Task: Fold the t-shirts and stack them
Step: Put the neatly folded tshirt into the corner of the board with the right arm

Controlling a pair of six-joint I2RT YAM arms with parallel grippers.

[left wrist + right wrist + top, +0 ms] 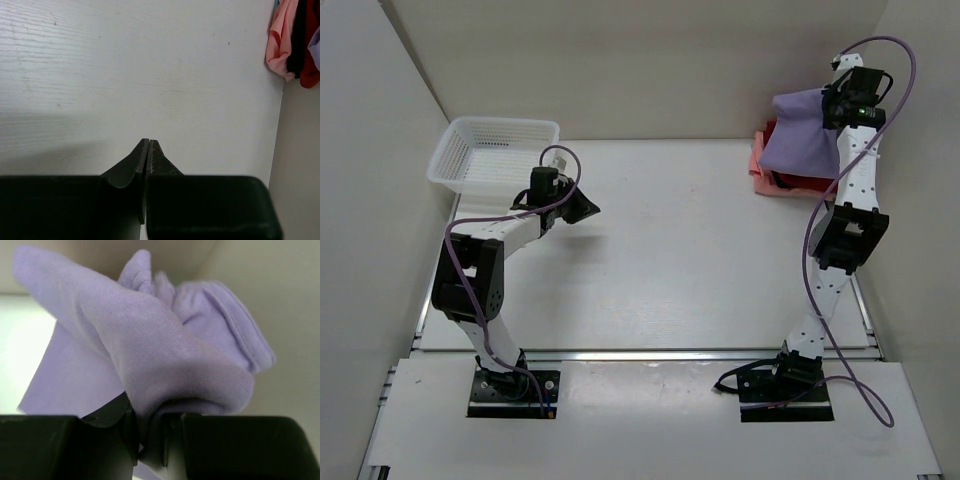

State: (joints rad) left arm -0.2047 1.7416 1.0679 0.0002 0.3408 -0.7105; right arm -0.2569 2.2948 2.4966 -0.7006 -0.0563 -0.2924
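My right gripper [827, 112] is shut on the lavender t-shirt [798, 135] and holds it in the air at the far right, over the red t-shirt [786, 180] and the salmon pink t-shirt [757, 165], which lie stacked on the table. In the right wrist view the lavender cloth [150, 355] is bunched between my fingers and fills the frame. My left gripper [588, 206] is shut and empty over the table's left middle; its closed tips show in the left wrist view [149, 142]. The pink shirt [280, 40] and red shirt [311, 45] show there at the far right.
A white plastic lattice basket [460, 155] stands at the back left, just behind my left arm. White walls close the table at the back, left and right; the right wall is close to the shirt pile.
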